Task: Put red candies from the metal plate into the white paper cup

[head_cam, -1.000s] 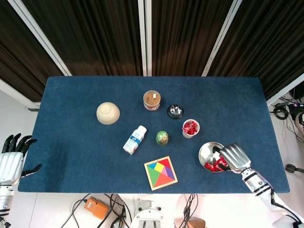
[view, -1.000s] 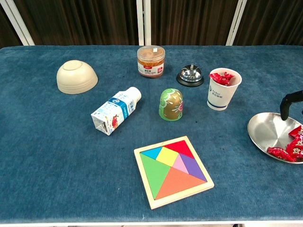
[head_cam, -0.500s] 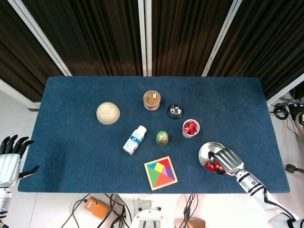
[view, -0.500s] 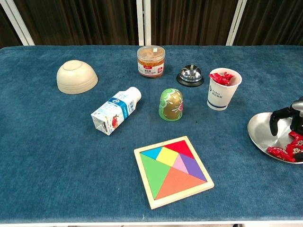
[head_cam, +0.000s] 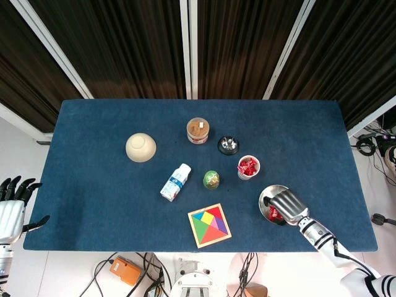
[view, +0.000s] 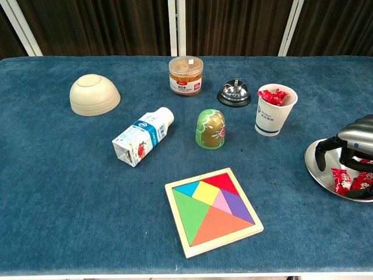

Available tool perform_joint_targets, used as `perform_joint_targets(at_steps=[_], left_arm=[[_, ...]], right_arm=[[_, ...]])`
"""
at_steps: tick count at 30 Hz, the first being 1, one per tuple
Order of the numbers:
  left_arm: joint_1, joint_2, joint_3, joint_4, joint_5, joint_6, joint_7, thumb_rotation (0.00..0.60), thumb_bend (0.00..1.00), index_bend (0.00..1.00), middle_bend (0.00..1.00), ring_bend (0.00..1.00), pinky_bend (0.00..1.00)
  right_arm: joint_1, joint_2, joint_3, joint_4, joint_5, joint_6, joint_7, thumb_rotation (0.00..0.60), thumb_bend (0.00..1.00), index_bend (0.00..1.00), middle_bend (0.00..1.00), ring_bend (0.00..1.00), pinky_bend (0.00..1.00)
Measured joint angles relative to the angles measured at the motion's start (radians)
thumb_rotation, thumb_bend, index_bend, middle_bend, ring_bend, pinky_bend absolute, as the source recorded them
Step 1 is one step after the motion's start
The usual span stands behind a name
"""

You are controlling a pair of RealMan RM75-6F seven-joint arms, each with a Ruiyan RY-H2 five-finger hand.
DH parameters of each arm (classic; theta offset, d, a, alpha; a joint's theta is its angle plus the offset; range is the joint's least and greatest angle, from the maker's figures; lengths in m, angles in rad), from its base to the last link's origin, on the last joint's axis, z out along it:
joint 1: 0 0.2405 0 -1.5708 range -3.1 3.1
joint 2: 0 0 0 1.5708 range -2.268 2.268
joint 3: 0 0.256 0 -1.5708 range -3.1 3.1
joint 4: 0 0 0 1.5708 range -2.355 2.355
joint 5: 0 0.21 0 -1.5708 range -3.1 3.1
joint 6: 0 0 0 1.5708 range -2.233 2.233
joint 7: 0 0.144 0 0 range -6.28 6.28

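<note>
The step in hand looks like the pick: the right hand (head_cam: 285, 205) is down over the metal plate (head_cam: 269, 193), which sits near the front right corner of the table (head_cam: 93, 161). Its fingers (view: 322, 153) curl down into the plate among the red candies (view: 349, 181). Whether a candy is already pinched I cannot tell; the fingertips are close to the wrappers, but neither view shows a closed grip on one.

The white paper cup (view: 274, 109) stands just behind the plate, toward the table's middle, and already holds a few red candies at its brim. The next move, as I judge it, calls for closing on one wrapper, lifting clear of the plate's rim, and carrying it the short way back to the cup without knocking it over.

The left hand (head_cam: 11, 207) hangs off the front left corner, fingers spread, holding nothing.

The head view shows the whole hand covering most of the plate, hiding the candies except for a bit of red. The chest view cuts the plate at the frame's right edge but looks under the hand, showing the dark curled fingers and the loose candies beside them. Only the head view shows the left hand.
</note>
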Motion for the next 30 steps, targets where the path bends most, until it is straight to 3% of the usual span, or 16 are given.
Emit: perform_joint_targets(at_steps=[17, 25, 30], left_arm=[[0.0, -0.006, -0.001, 0.008, 0.001, -0.002, -0.003, 0.6, 0.0, 0.23, 0.15, 0.03, 0.0], [-0.004, -0.004, -0.003, 0.002, 0.002, -0.004, 0.004, 0.6, 0.0, 0.23, 0.15, 0.03, 0.0], [-0.008, 0.001, -0.005, -0.005, 0.004, -0.006, 0.011, 0.6, 0.0, 0.23, 0.15, 0.03, 0.0]], right_arm=[[-0.006, -0.006, 0.008, 0.014, 0.026, -0.002, 0.002, 0.6, 0.59, 0.71, 0.96, 1.0, 1.0], [-0.009, 0.007, 0.016, 0.006, 0.012, 0.028, 0.024, 0.6, 0.61, 0.74, 0.96, 1.0, 1.0], [-0.007, 0.053, 0.058, -0.049, -0.007, 0.104, 0.06, 0.6, 0.61, 0.74, 0.96, 1.0, 1.0]])
